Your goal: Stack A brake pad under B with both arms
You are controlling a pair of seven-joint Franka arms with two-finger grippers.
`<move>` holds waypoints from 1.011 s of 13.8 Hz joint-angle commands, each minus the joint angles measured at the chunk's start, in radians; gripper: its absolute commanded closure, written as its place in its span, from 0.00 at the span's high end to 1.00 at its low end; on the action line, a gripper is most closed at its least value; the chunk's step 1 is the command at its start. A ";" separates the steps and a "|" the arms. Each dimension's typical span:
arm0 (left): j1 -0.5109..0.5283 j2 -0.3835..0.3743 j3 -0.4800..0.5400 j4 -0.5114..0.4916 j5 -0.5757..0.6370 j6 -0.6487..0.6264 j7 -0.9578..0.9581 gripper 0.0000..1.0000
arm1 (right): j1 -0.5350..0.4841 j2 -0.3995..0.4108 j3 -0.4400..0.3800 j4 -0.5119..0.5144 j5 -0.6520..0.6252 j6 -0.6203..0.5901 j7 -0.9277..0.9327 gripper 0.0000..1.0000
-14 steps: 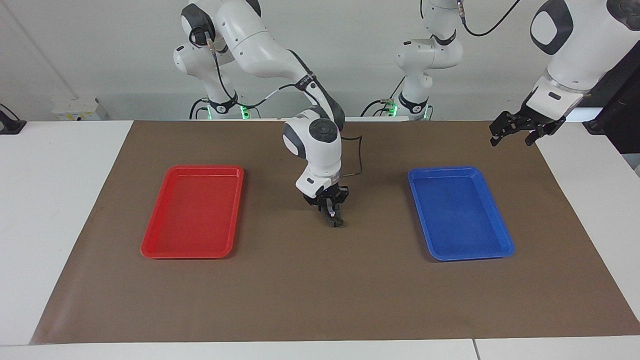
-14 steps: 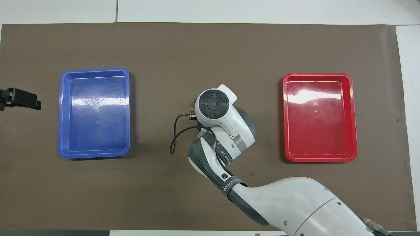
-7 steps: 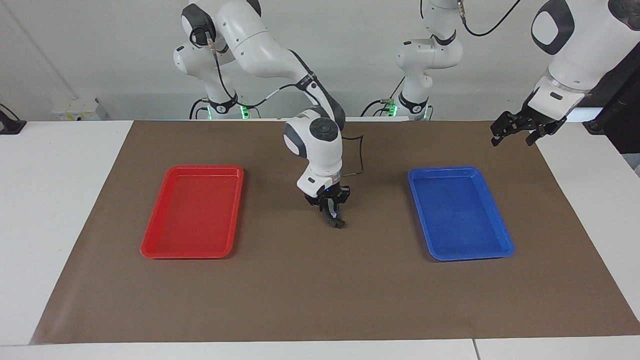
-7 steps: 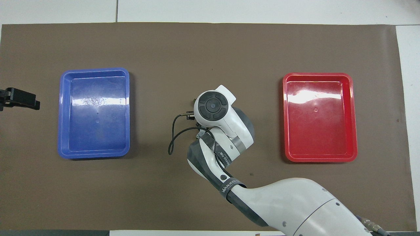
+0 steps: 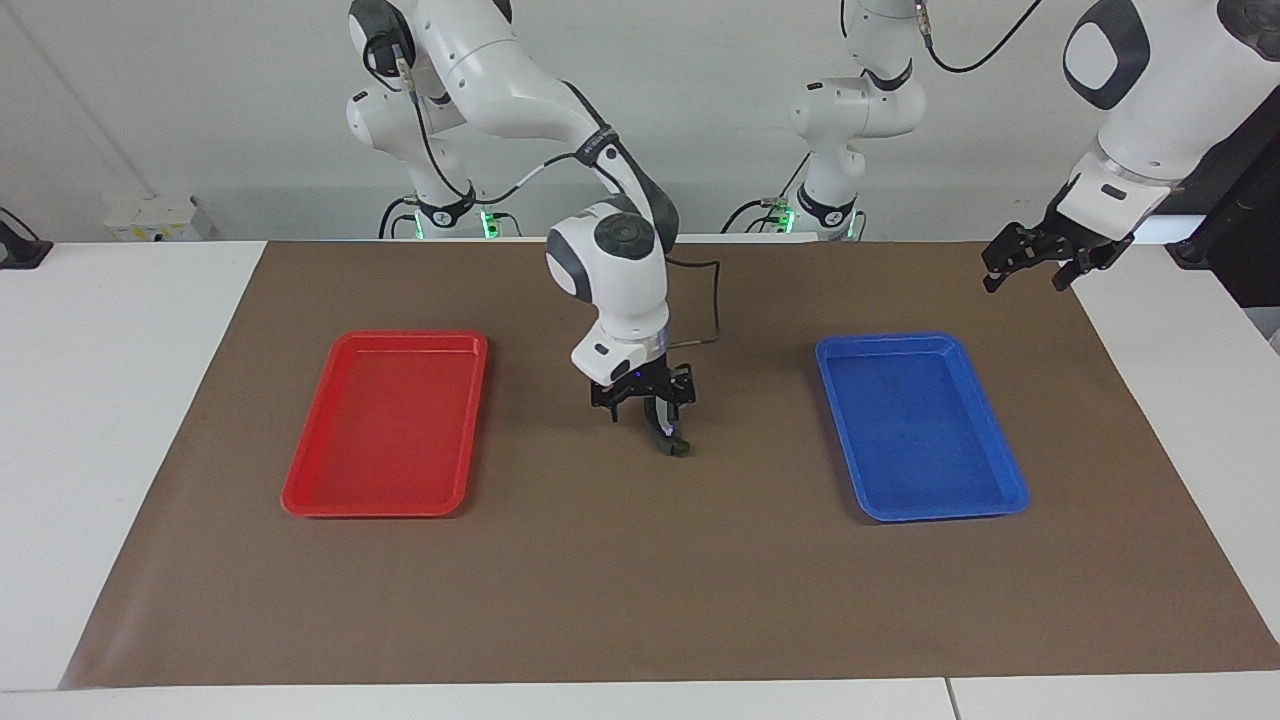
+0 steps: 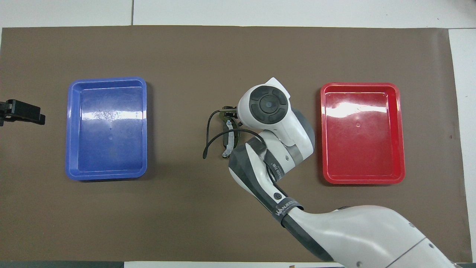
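Note:
B (image 5: 668, 434) lies on the brown mat midway between the two trays; in the overhead view it is a dark arc with a light strip (image 6: 229, 138). A dark layer lies beneath it, and I cannot make out the A brake pad as a separate piece. My right gripper (image 5: 648, 404) hangs open just above B, on the side farther from the robots, with nothing between its fingers. From overhead its wrist (image 6: 268, 105) hides most of it. My left gripper (image 5: 1028, 270) waits open and empty over the mat's edge at the left arm's end (image 6: 23, 111).
A red tray (image 5: 385, 508) lies toward the right arm's end and a blue tray (image 5: 940, 514) toward the left arm's end, nothing in either. A black cable (image 6: 208, 139) loops off the right wrist beside B.
The right gripper has opened, letting go of the piece, and has lifted slightly and swung toward the red tray. The left arm has stayed still.

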 commanded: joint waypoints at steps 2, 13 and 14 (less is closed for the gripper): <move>0.008 -0.012 -0.004 -0.010 0.006 -0.008 -0.009 0.99 | -0.152 -0.154 0.016 -0.030 -0.036 -0.150 -0.075 0.99; 0.008 -0.012 -0.005 -0.010 0.008 -0.008 -0.009 0.99 | -0.453 -0.423 0.014 -0.012 0.021 -0.532 -0.369 0.99; 0.008 -0.011 -0.004 -0.010 0.006 -0.008 -0.009 0.99 | -0.462 -0.435 0.011 0.015 0.033 -0.574 -0.369 0.99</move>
